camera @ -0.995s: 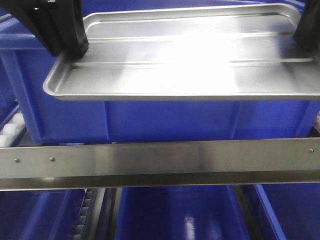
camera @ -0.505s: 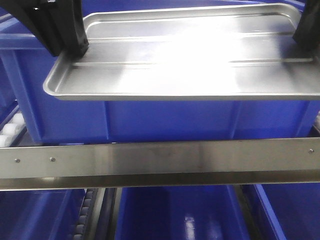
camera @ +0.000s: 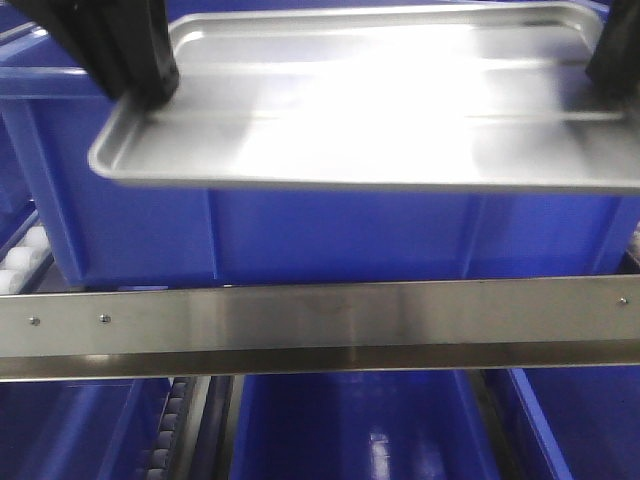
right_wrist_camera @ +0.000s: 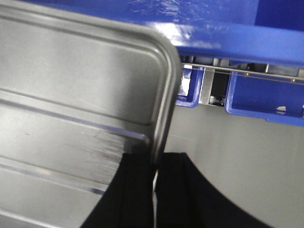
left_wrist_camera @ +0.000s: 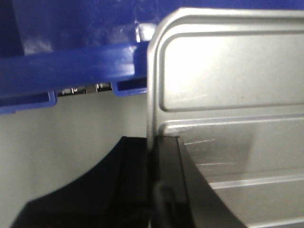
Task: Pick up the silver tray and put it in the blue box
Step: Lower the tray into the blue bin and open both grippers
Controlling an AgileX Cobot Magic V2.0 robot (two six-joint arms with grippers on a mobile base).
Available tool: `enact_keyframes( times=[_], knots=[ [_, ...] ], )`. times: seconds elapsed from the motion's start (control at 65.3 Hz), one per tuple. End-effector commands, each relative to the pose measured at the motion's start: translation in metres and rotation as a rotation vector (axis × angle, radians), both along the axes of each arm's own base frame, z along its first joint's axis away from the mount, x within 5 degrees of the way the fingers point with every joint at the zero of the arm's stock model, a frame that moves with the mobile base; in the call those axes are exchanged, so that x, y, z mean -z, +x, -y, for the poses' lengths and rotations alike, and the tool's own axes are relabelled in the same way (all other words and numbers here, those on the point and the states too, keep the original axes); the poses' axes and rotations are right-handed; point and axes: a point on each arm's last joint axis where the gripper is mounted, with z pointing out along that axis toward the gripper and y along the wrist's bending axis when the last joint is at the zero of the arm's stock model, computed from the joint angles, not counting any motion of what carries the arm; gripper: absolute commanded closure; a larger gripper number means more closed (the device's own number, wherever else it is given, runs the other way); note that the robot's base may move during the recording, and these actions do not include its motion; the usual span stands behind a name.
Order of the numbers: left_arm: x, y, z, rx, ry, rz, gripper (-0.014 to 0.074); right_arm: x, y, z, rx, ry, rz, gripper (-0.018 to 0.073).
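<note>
Silver tray (camera: 380, 110) sits a shade higher in the front view than half a second back; its near rim has climbed and the whole sheet is motion-blurred, so I read a lift or carry under way. Left jaws pinch its short left rim, lower centre of the left wrist view. Right jaws pinch the opposite rim, lower centre of the right wrist view. Tray hangs above the blue box (camera: 330, 245), far corners overlapping its lip, not yet inside. Next: centre over the opening, lower evenly; uneven arms could twist it
</note>
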Motion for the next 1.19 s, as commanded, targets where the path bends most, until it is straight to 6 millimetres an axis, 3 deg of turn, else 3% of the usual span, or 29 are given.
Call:
enact_keyframes(
  times=[0.0, 0.153, 0.306, 0.398, 0.505, 0.75, 0.979, 1.178],
  knots=[
    [-0.03, 0.001, -0.013, -0.006, 0.035, 0.134, 0.0701, -0.026, -0.001, 0.012, 0.008, -0.062, 0.085, 0.0503],
    [-0.062, 0.0, -0.013, 0.085, 0.014, 0.219, 0.0701, -0.061, -0.003, 0.014, 0.021, -0.017, 0.157, 0.0503],
    [-0.096, 0.002, -0.016, 0.071, -0.036, 0.345, 0.0701, -0.096, -0.001, 0.013, 0.004, 0.022, 0.263, 0.0503],
    [-0.111, 0.012, -0.018, 0.043, -0.025, 0.428, 0.0701, -0.11, 0.013, 0.009, 0.003, -0.002, 0.327, 0.0503],
    [-0.114, 0.032, -0.015, 0.005, -0.028, 0.453, 0.0701, -0.115, 0.036, 0.0, -0.01, -0.065, 0.36, 0.0503],
    [-0.084, 0.09, -0.001, -0.058, 0.024, 0.42, 0.0701, -0.099, 0.101, -0.018, 0.016, -0.113, 0.325, 0.0503],
    [-0.046, 0.138, 0.009, -0.072, -0.019, 0.416, 0.0701, -0.053, 0.16, -0.015, 0.074, -0.115, 0.221, 0.0503],
    [-0.005, 0.17, 0.019, -0.074, -0.018, 0.376, 0.0701, -0.018, 0.194, -0.009, 0.101, -0.126, 0.187, 0.0503]
  ],
)
